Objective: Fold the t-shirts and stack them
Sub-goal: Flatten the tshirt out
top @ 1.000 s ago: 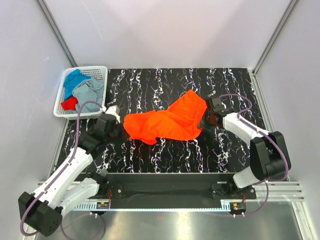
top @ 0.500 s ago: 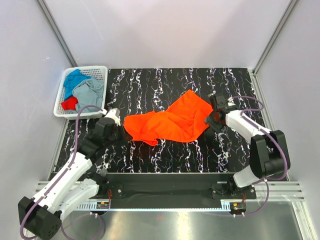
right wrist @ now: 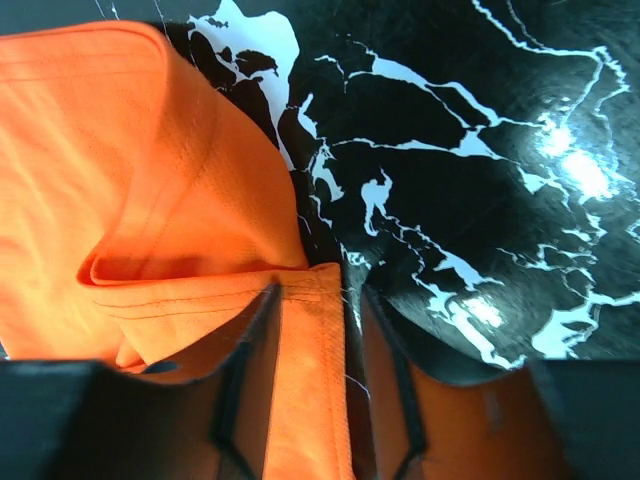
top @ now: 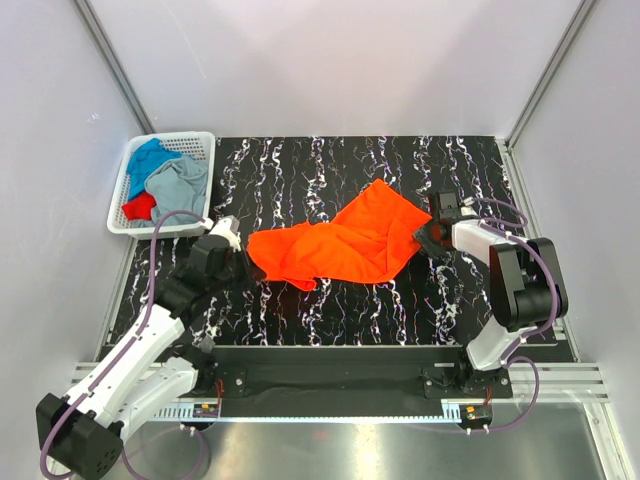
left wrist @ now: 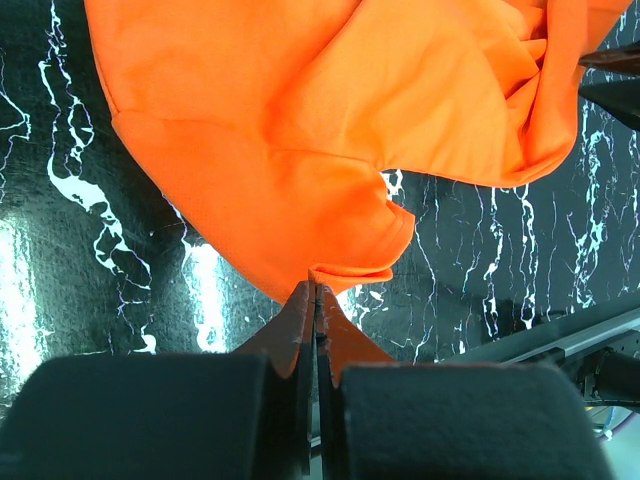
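Since a second ago the right gripper (top: pixel 426 238) has moved out toward 3 o'clock, open, and is now closing on the hem of the orange t-shirt (top: pixel 335 245), while the left gripper (top: pixel 244 262) holds the 9 o'clock edge. Only the left jaws are clamped on the cloth. The shirt lies rumpled at the centre of the table (top: pixel 300 170), so I judge this the spreading step: the next move calls for an even pull to tauten it, then laying it flat.
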